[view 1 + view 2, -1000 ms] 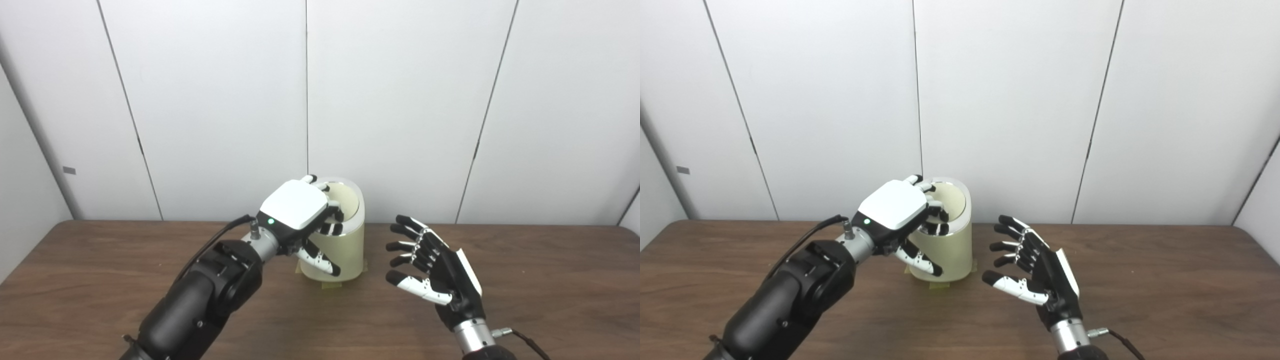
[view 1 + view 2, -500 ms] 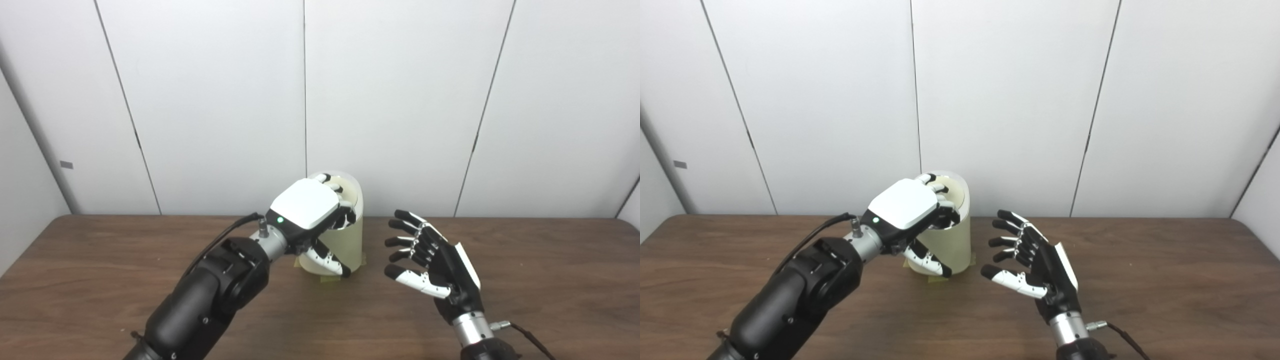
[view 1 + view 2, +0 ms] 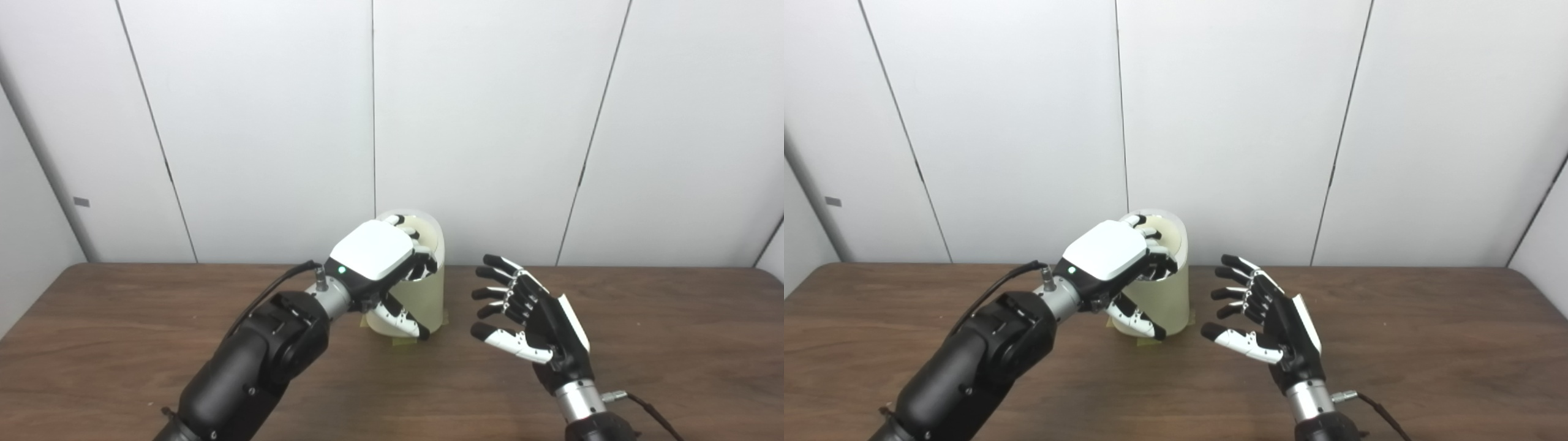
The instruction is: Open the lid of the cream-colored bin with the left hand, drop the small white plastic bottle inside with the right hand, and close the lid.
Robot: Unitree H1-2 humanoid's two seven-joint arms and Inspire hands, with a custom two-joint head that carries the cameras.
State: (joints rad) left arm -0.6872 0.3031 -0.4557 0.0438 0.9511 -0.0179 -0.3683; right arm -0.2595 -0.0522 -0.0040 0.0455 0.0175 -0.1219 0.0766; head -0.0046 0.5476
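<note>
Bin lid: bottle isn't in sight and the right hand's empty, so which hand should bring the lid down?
Left. The left hand is already on the raised lid at the top of the cream-colored bin. The right hand hovers open beside the bin, apart from it, holding nothing.

The left hand (image 3: 375, 257) covers the near rim and upper front of the cream-colored bin (image 3: 422, 303), so the lid's position behind its fingers cannot be told. The bin's inside is hidden. Both forearms are cut off by the bottom edge, below each hand.
</note>
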